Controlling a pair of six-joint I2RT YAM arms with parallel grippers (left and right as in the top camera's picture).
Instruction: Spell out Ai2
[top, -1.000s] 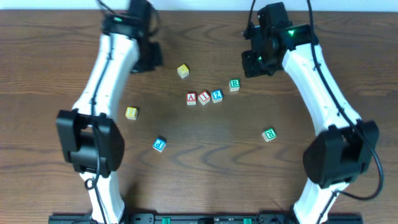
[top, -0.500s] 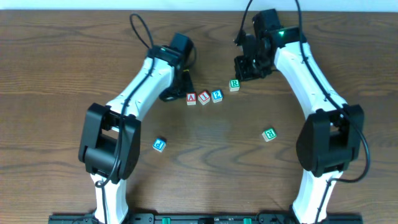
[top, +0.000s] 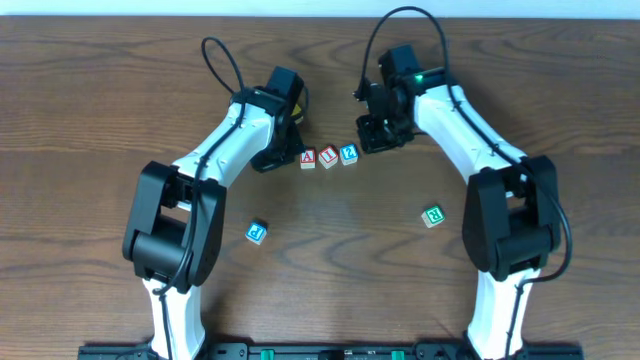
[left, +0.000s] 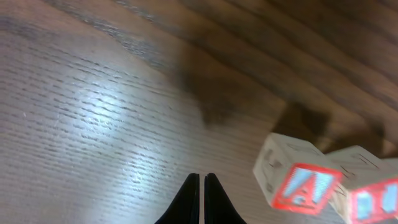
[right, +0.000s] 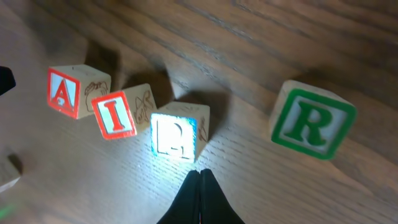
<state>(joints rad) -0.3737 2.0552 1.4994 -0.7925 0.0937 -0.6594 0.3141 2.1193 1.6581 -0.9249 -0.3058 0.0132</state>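
Note:
Three wooden blocks lie in a row mid-table: a red A, a red I and a blue 2. My left gripper is shut and empty, low over the wood just left of the A block; its tips stay clear of it. The I block shows at that view's right edge. My right gripper is shut and empty, its tips close beside the brightly lit 2 block. The right wrist view also holds the A and the I.
A green R block lies just beside the 2; the right gripper hides it in the overhead view. A blue block sits front left and another green block front right. Both arms reach in from the front edge.
The left arm has swung in from the back left to just beside the A. The right gripper has come down and left next to the 2, covering the green R from above. The row has not moved.

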